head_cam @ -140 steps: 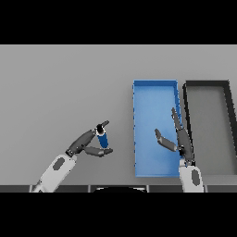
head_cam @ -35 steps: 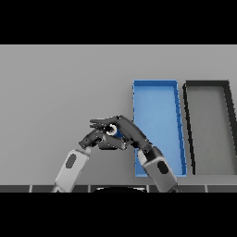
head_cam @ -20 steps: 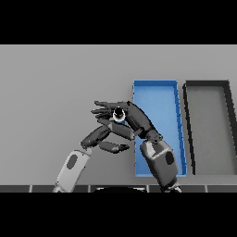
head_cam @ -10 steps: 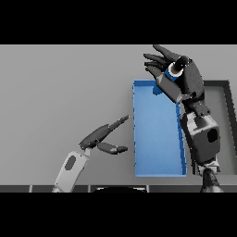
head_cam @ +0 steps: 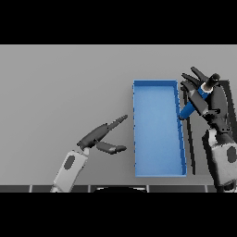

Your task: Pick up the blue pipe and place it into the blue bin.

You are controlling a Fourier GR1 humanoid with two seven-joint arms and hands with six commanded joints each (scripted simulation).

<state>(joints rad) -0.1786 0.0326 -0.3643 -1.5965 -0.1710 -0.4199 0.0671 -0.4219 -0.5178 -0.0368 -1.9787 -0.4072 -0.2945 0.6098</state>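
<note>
The right hand (head_cam: 208, 99) grips the blue pipe (head_cam: 193, 104), tilted above the blue bin's (head_cam: 157, 127) right rim, beside the black bin (head_cam: 225, 85). The left hand (head_cam: 99, 136) hovers over the grey worktop (head_cam: 60, 88), fingers straight.

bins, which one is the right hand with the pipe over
The black bin, not the blue bin: the right hand holds the blue pipe right of the blue bin's wall.

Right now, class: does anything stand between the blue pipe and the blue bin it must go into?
Nothing visible does. The right hand holds the blue pipe tilted, just beyond the blue bin's right wall, over the black bin. The blue bin lies open.
</note>
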